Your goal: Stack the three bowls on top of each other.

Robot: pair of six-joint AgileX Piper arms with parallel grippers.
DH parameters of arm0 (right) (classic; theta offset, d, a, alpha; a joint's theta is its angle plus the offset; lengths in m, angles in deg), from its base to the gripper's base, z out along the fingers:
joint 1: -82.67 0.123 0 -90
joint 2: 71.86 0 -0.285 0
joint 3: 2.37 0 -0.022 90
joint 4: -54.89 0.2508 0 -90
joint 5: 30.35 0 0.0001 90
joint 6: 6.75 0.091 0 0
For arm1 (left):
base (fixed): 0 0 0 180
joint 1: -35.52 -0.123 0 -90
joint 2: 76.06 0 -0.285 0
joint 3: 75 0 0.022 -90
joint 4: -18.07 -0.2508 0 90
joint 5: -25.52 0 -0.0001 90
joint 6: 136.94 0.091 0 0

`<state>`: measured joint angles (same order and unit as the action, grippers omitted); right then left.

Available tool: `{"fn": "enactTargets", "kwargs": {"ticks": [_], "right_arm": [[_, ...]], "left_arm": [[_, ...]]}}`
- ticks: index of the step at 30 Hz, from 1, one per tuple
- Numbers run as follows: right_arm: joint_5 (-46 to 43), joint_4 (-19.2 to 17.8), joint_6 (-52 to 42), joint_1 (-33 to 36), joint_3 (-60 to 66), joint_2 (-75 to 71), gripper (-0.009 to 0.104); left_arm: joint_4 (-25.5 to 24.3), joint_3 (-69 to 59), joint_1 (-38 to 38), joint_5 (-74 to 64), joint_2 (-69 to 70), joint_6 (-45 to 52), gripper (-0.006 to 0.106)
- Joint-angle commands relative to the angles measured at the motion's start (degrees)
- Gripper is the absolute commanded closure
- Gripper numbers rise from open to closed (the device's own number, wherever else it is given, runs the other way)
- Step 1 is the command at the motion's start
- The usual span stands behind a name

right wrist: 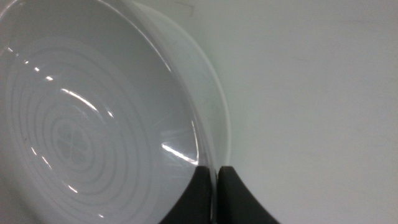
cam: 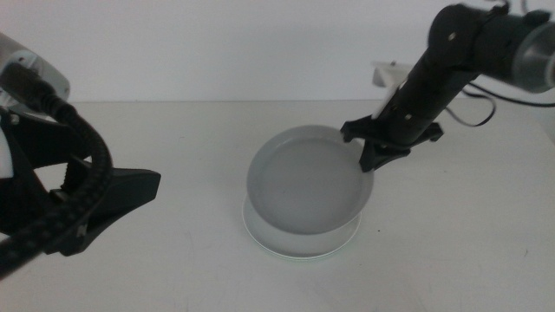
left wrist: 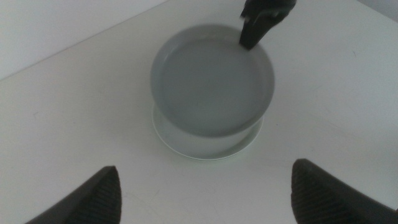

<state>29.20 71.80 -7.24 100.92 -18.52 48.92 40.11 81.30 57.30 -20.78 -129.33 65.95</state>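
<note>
A grey bowl [cam: 305, 180] hangs tilted over a paler, whitish-green bowl [cam: 299, 250] in the middle of the table. My right gripper [cam: 371, 156] comes in from the back right and is shut on the grey bowl's far right rim. In the right wrist view its jaws [right wrist: 215, 183] pinch that thin rim, with the grey bowl [right wrist: 81, 124] filling the left half of the picture and the pale bowl's edge [right wrist: 214, 102] showing behind it. My left gripper [left wrist: 205, 186] waits open at the table's left, facing the grey bowl [left wrist: 211, 81] and the pale bowl [left wrist: 205, 148] under it.
The white table [cam: 199, 260] spreads around the bowls. A small white part [cam: 388, 74] and a dark cable [cam: 475, 113] show at the back right, on the right arm. The left arm's dark body [cam: 61, 208] fills the lower left.
</note>
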Motion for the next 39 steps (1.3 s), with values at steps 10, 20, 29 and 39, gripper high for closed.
{"fn": "enactTargets", "kwargs": {"ticks": [10,20,29,39], "right_arm": [[-2.30,0.19,-0.32,1.45,-1.50,1.49,0.091],[-2.79,0.32,-3.91,1.46,-1.50,0.58,0.055],[4.58,1.22,-4.06,-1.95,-8.65,-3.89,0.043],[12.51,1.17,-7.68,-12.11,-7.05,-17.65,0.043]], "left_arm": [[1.12,1.57,-0.11,3.12,0.18,-0.27,-0.005],[1.12,1.57,-0.11,3.12,0.18,-0.27,-0.005],[1.20,1.57,-0.11,3.22,0.18,-0.27,-0.005],[-5.33,4.20,-0.23,12.09,-7.28,-4.16,-0.005]]}}
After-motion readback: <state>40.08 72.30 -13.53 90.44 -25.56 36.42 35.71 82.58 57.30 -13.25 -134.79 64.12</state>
